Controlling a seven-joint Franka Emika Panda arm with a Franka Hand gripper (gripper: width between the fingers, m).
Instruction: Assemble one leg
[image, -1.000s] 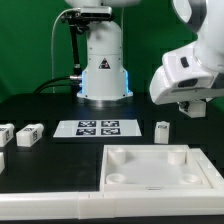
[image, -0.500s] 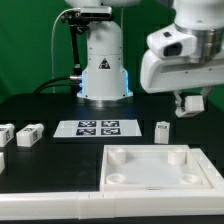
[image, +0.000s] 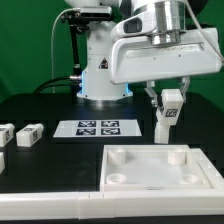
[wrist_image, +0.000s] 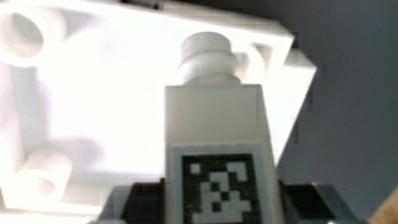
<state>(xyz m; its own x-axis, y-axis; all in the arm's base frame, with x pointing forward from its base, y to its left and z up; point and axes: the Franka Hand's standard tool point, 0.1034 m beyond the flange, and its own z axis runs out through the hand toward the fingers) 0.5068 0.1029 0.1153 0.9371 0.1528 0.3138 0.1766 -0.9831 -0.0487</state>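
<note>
Arm stooped low, pointing straight down — gripper pinching the upright leg

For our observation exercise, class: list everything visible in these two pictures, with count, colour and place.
leg: one, white with a black-and-white tag, held in the air by the panel's far edge
loose legs: two, white, tagged, at the exterior view's left; a third white piece is cut by the edge; perhaps another stands below the held one
panel: one, white, corner sockets, near the camera
marker board: one, white with black tags, mid-table
table: one, black
robot arm: one, white, base at the back
pincer: one, shut on the leg
</note>
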